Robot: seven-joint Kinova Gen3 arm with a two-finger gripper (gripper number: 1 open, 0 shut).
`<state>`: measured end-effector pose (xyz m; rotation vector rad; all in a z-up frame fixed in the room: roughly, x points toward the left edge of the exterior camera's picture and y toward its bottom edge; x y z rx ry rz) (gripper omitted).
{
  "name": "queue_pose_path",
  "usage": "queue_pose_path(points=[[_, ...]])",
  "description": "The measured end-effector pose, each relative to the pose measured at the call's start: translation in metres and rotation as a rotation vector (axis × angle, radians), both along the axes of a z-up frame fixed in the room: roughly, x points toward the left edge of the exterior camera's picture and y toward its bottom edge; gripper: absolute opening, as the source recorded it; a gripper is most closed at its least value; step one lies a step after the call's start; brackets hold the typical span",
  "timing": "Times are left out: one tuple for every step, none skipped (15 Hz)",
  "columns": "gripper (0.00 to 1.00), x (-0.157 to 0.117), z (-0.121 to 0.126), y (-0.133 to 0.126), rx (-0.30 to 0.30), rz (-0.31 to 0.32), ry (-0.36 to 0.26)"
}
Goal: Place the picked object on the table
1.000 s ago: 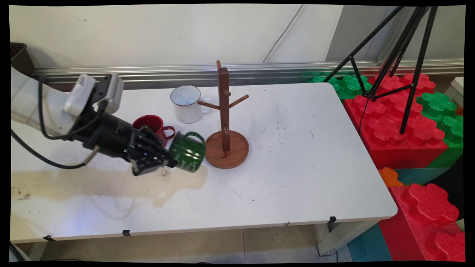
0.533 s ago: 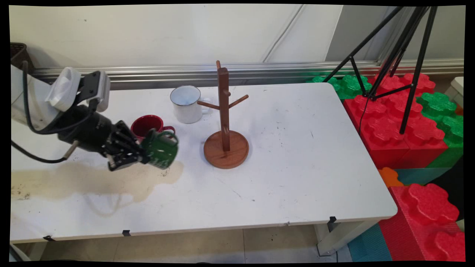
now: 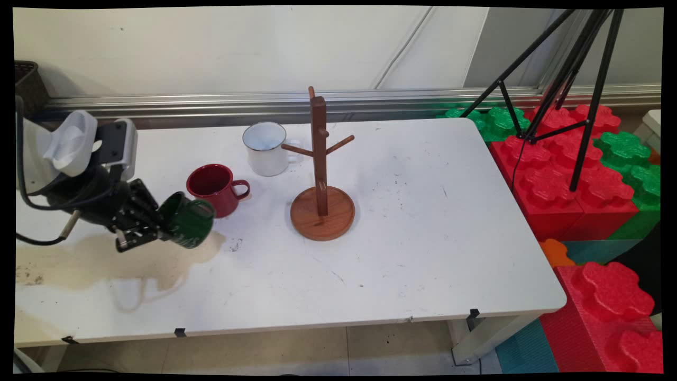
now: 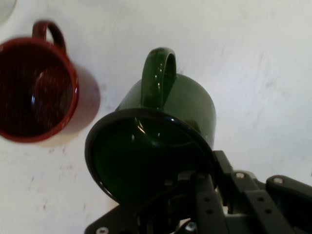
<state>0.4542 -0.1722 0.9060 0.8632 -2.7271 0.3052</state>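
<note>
My gripper [image 3: 158, 225] is shut on the rim of a green mug [image 3: 188, 220], which hangs tipped on its side just above the table's left part. In the hand view the green mug [image 4: 161, 131] fills the middle, its handle pointing up and one finger inside its mouth. A red mug [image 3: 214, 189] stands upright right behind the green one, also seen in the hand view as the red mug [image 4: 34, 87] at the left. Farther right stands a wooden mug tree [image 3: 320, 174] with bare pegs. A white enamel mug [image 3: 266, 147] stands behind it to the left.
A tan shadow [image 3: 79, 259] spreads over the table's [image 3: 423, 222] near left part. Red and green foam blocks [image 3: 576, 180] and a black tripod [image 3: 576, 79] stand off the right edge. A metal rail [image 3: 370, 100] runs along the wall behind.
The gripper has carried the green mug leftward, away from the mug tree's base, past the front of the red mug, which now shows in full.
</note>
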Motion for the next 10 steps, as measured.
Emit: queue_pose_path(points=[[0.0,0.002,-0.002,0.002,0.005,0.001,-0.022],[0.0,0.003,-0.004,0.002,0.009,0.002,-0.037],[0.0,0.004,-0.006,0.003,0.013,0.004,-0.053],[0.0,0.005,-0.009,0.004,0.016,0.005,-0.069],[0.0,0.006,-0.012,0.006,0.02,0.006,-0.085],[0.0,0.007,-0.014,0.006,0.023,0.008,-0.095],[0.0,0.007,-0.017,0.008,0.027,0.011,-0.11],[0.0,0.008,-0.019,0.008,0.031,0.013,-0.119],[0.0,0.009,-0.022,0.009,0.035,0.017,-0.133],[0.0,0.01,-0.024,0.01,0.037,0.019,-0.142]])
